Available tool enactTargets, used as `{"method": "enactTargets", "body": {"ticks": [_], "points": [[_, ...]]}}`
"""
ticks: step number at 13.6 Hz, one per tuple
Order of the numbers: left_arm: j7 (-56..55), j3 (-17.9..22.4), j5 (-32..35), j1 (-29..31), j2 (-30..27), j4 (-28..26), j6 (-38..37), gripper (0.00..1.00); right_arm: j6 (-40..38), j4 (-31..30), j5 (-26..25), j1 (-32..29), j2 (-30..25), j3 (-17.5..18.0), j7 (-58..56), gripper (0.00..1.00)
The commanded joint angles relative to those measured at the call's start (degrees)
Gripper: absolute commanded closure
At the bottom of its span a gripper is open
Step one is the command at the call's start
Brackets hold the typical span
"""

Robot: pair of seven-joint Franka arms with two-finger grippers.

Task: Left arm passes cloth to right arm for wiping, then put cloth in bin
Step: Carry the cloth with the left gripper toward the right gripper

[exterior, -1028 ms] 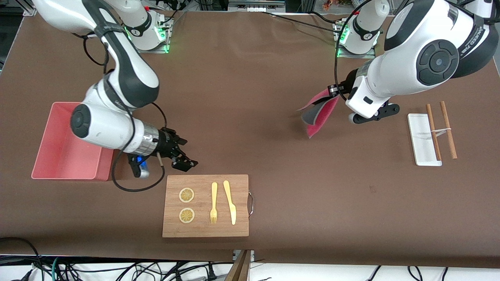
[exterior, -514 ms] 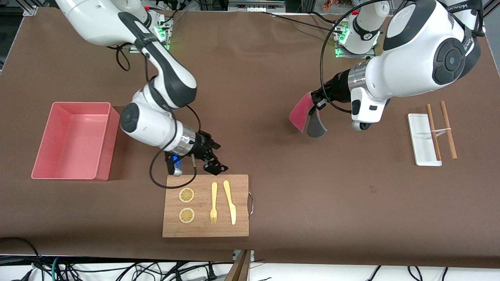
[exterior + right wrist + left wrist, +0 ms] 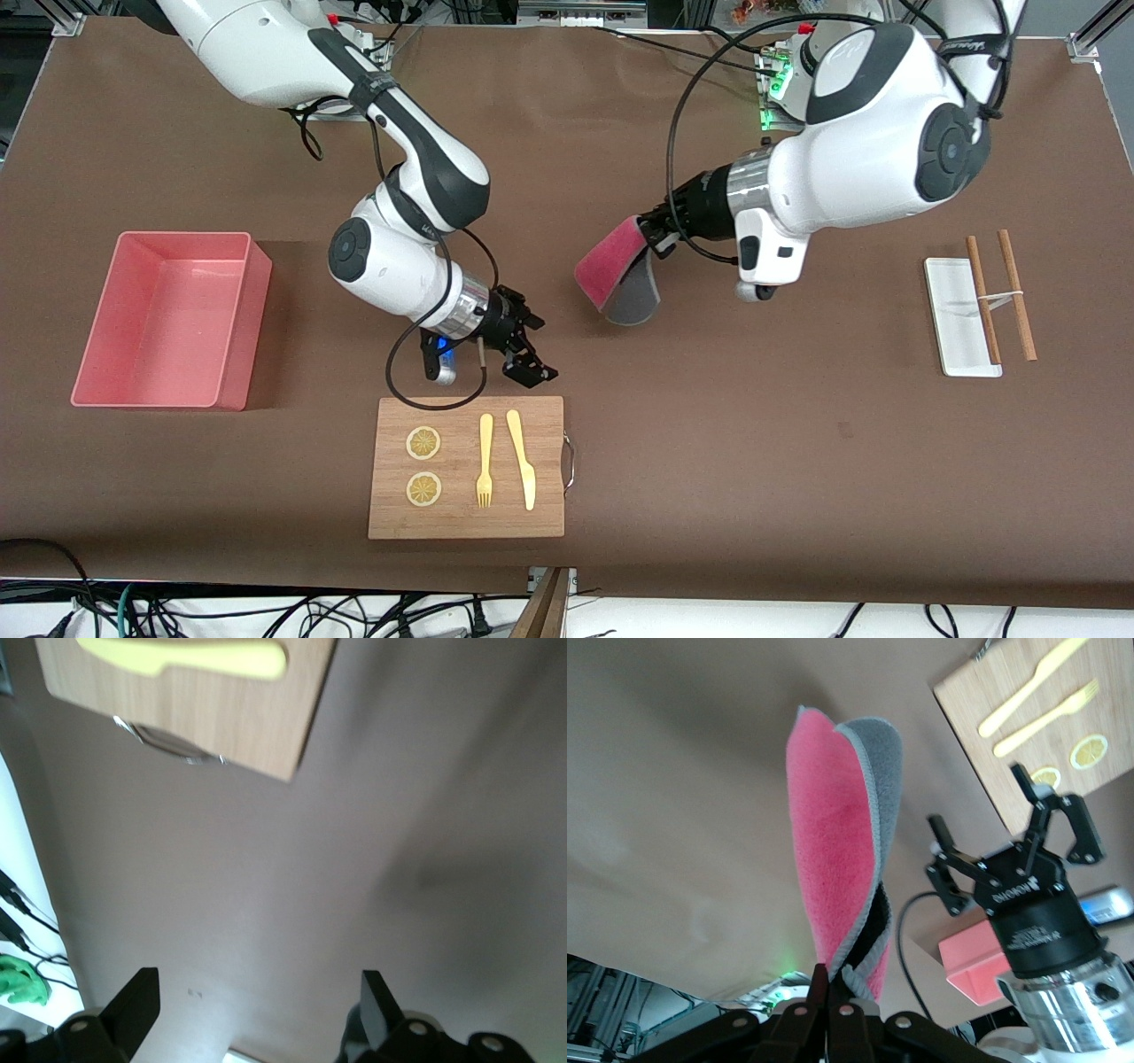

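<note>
Over mid-table, cloth (image 3: pixel 616 282) and right gripper (image 3: pixel 524 352) now closer together.

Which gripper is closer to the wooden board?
The right gripper: open, it hangs just above the wooden board's edge. The left gripper is up over bare table, holding the cloth.

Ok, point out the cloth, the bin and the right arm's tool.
cloth (image 3: pixel 602 266), front view, on its crimson-pink face, hanging from the left tool.
bin (image 3: pixel 259 266), front view, on its wall toward the wooden board.
right tool (image 3: pixel 530 350), front view, midway between its open fingertips, over the table just above the board.
</note>
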Motion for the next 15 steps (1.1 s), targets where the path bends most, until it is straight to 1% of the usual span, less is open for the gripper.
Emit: {"method": "enactTargets", "body": {"ticks": [1, 3, 5, 7, 9, 11, 12, 14, 15], "points": [[-1.1, 0.5, -3.0, -2.1, 1.6, 2.0, 1.2, 1.00, -0.7, 0.1, 0.6, 0.4, 0.1, 1.9, 1.6, 0.00], [-0.2, 0.5, -5.2, -2.2, 2.0, 2.0, 1.3, 1.00, -4.3, 0.1, -0.1, 0.4, -0.2, 2.3, 1.8, 0.00], [-0.2, 0.5, -5.3, -2.6, 2.0, 2.1, 1.3, 1.00, -8.6, 0.4, -1.3, 0.2, -0.7, 2.2, 1.7, 0.00], [-0.2, 0.5, -5.3, -2.6, 2.0, 2.1, 1.8, 1.00, -10.5, 0.8, -2.3, -0.5, -1.2, 2.1, 1.4, 0.00], [0.4, 0.5, -5.3, -2.4, 2.1, 2.1, 1.9, 1.00, -12.2, 0.8, -2.5, -1.5, -2.8, 2.0, 0.9, 0.00], [0.6, 0.6, -5.3, -2.3, 2.0, 2.1, 1.8, 1.00, -17.3, 0.8, -4.0, -4.0, -4.7, 1.8, -0.9, 0.00], [0.6, 0.6, -5.3, -2.3, 2.1, 2.1, 1.8, 1.00, -19.6, 0.9, -3.8, -4.6, -4.9, 1.9, -1.8, 0.00], [0.6, 0.6, -5.3, -2.3, 2.0, 2.1, 1.8, 1.00, -20.8, 0.3, -3.6, -4.4, -4.8, 2.8, -0.7, 0.00], [0.7, 0.6, -5.3, -2.2, 2.0, 2.1, 1.8, 1.00, -21.4, 0.1, -3.5, -4.3, -4.6, 3.9, -0.6, 0.00]]}}
